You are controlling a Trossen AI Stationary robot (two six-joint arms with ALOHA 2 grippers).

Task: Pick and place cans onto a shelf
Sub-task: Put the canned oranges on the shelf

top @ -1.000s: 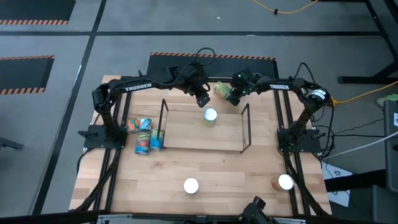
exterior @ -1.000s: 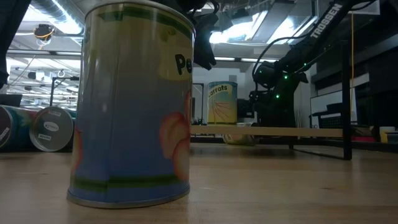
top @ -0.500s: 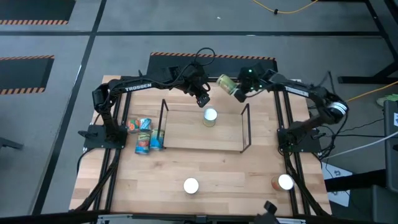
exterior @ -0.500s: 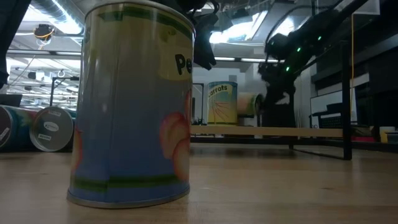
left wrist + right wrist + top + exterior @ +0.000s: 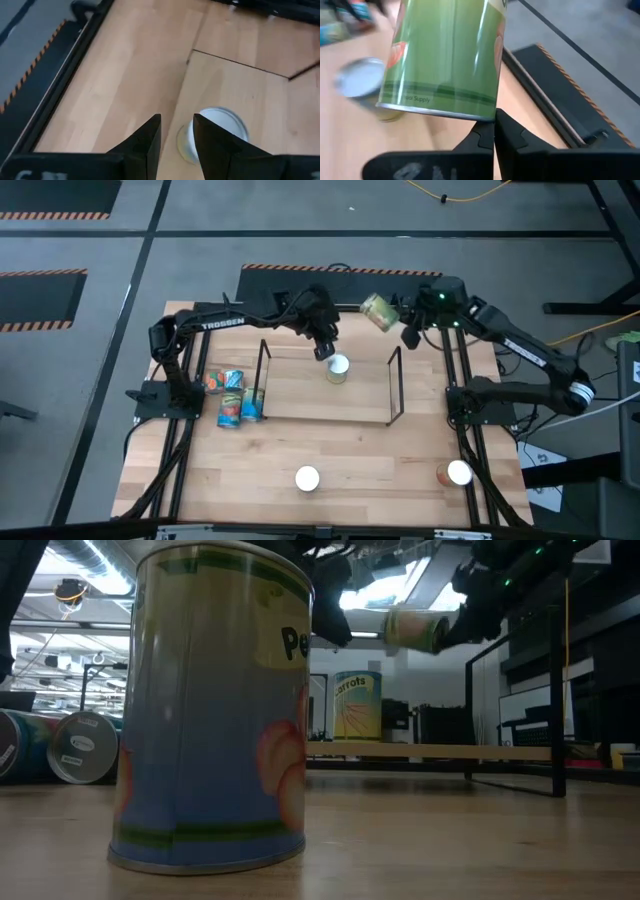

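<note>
My right gripper is shut on a green-labelled can, held in the air over the table's far edge, beyond the black wire shelf; the can also shows in the low view. A white-topped can with a yellowish label stands upright on its base inside the shelf. My left gripper hovers just beyond and above it, fingers a little apart and empty. My right gripper meets the green can at the rim of one end; the can's body hides the fingertips, so the kind of hold does not show. The can is lifted clear and lies tilted, nearly level, sticking out past the fingers toward the table's left.
Several cans lie on their sides left of the shelf. A white-topped can stands near the front edge and fills the low view. Another can stands at the front right. Black frame rails run along both table sides.
My right gripper has risen from table height behind the shelf and drawn toward the table's right, carrying the green can. The can has been lifted clear of the table and now hangs high, nearly level.
</note>
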